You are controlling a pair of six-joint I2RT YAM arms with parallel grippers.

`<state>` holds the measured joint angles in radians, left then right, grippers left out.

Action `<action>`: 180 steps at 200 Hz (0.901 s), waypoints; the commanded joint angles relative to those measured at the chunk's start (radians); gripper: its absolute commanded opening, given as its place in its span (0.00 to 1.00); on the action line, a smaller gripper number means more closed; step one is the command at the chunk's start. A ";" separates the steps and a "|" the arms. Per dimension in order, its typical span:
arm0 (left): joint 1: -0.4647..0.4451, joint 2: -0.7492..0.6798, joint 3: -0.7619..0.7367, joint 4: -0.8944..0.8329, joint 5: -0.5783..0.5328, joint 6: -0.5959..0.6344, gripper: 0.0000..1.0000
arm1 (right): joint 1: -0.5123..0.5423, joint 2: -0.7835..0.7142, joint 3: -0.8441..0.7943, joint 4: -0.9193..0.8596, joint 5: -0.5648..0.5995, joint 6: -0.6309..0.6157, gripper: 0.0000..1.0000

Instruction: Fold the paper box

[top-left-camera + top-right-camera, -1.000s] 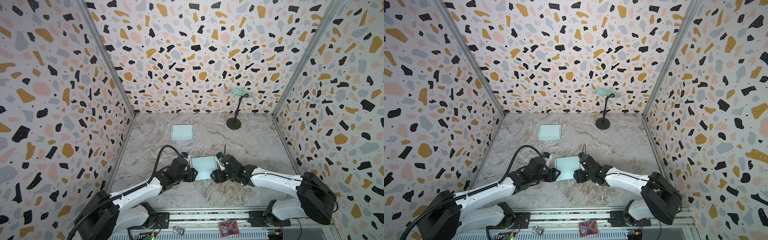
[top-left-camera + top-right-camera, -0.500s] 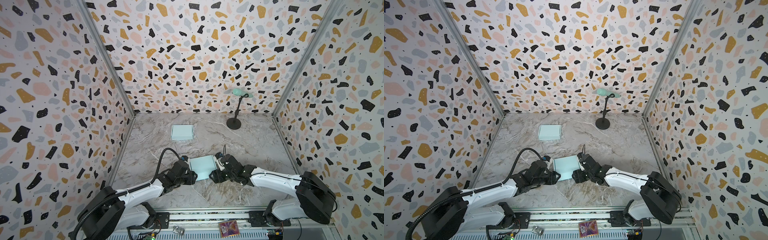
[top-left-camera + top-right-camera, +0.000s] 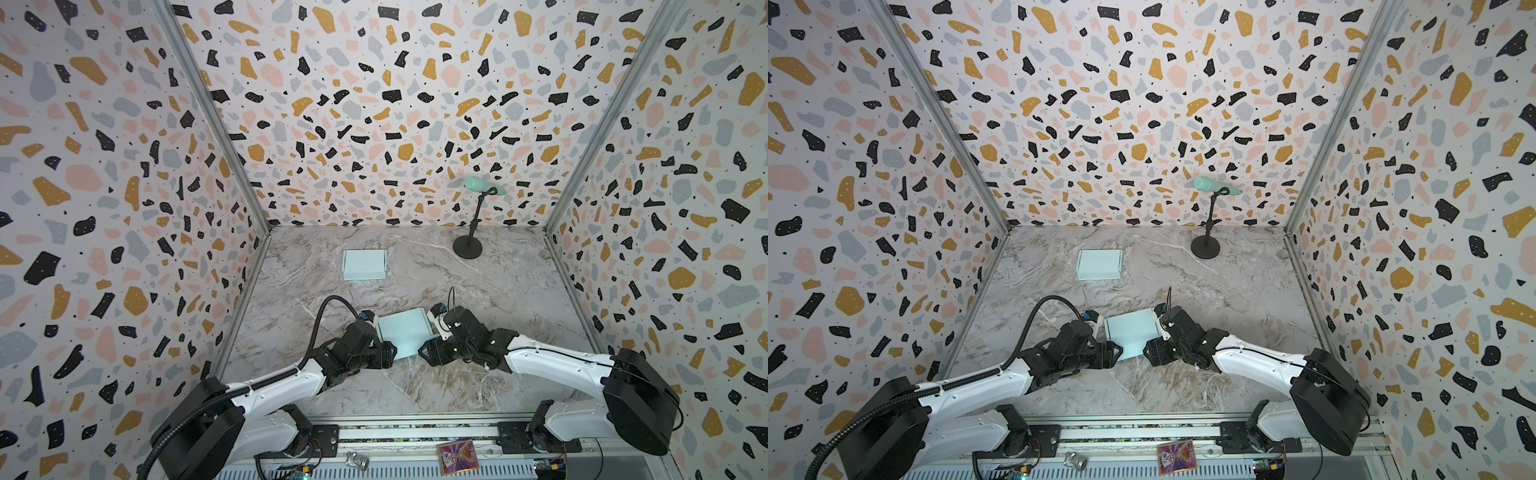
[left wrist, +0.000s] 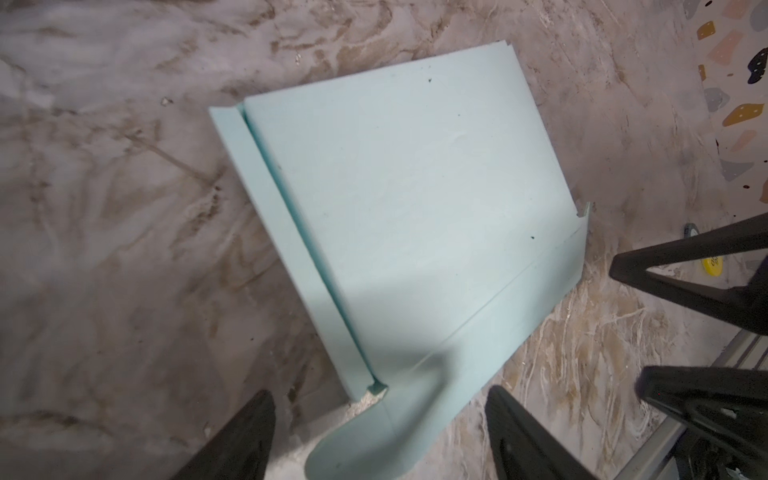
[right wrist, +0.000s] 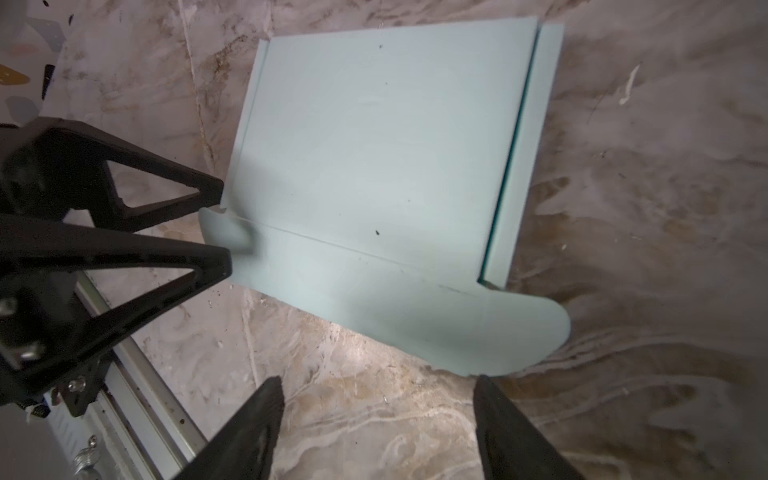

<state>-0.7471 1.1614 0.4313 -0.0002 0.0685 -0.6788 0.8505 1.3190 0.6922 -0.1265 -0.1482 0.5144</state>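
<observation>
Left arm [image 3: 282, 382], right arm [image 3: 557, 365]: white links, black joints, black bases above rail [image 3: 415, 433]. Ribbed black hose [image 3: 335, 297] on left; thin wire [image 3: 451, 297] on right. Black fingers [image 5: 124, 251], triangular cut-outs, silver screws [image 5: 75, 385].

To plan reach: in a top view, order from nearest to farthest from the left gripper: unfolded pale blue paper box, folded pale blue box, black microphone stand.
1. Unfolded pale blue paper box, at the left gripper.
2. Folded pale blue box, back left.
3. Black microphone stand, back right.

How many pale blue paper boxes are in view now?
2. One closed box sits farther back, left of centre; one partly folded box lies near the front, between the left gripper and right gripper.
</observation>
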 commanded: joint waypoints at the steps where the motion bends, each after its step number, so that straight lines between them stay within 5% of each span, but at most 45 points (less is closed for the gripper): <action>1: 0.012 0.004 0.050 -0.004 -0.019 0.020 0.83 | -0.031 -0.028 0.050 -0.058 0.028 -0.047 0.73; 74: 0.051 0.155 0.121 0.017 -0.045 0.054 0.80 | -0.080 0.022 0.063 -0.049 0.006 -0.094 0.73; 180: 0.051 0.173 0.060 0.040 -0.047 0.050 0.77 | -0.083 0.115 0.054 0.005 -0.055 -0.110 0.73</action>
<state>-0.7010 1.3262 0.5137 0.0376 0.0280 -0.6399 0.7704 1.4284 0.7227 -0.1379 -0.1764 0.4202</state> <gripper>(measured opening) 0.772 0.733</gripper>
